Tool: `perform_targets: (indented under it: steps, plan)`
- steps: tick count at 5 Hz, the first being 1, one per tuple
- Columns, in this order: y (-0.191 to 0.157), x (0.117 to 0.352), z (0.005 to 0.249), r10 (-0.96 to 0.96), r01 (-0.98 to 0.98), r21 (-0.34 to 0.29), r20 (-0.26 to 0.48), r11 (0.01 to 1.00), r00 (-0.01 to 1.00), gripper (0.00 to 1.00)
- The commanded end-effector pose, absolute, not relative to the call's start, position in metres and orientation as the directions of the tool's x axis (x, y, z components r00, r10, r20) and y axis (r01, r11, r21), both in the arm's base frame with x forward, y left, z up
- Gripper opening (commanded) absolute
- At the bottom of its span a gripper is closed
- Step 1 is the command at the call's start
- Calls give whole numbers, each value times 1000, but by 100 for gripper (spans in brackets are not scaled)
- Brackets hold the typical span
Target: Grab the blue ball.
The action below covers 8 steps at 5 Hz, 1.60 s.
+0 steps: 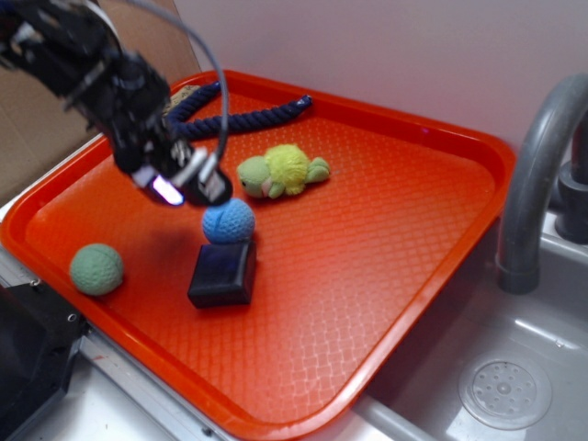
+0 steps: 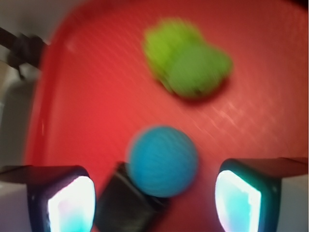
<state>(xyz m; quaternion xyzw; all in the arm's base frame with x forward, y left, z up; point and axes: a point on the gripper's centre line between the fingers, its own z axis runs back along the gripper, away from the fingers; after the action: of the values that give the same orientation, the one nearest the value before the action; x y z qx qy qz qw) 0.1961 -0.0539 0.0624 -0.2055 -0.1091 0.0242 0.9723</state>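
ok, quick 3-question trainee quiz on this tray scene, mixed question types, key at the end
1. True or false: the blue ball touches the black block.
2. What lies on the far side of the blue ball from the black block? A) green ball B) yellow-green plush turtle C) navy rope
3. Fill in: in the wrist view, the blue ball sits ___ the two fingers.

Key: 1 true; 2 B; 3 between, with the gripper open and the ball not yet grasped.

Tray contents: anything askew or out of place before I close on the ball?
Nothing damaged or spilled. The blue ball sits tight against the black block, which may crowd the open gripper.
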Motion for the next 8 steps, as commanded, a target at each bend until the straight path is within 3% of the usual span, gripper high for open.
perform_targets:
  steps: [1, 3, 4, 7, 8]
  plan:
    - [-57, 200, 46, 7, 107, -404, 270, 908, 963, 100]
    - [-65, 203, 45, -29, 132, -392, 257, 910, 966, 100]
    - [-66, 201, 44, -10, 102, -348, 257, 932, 966, 0]
    - [-71, 191, 55, -100, 172, -244, 283, 954, 954, 0]
    - [-54, 195, 92, -56, 102, -140, 297, 985, 953, 0]
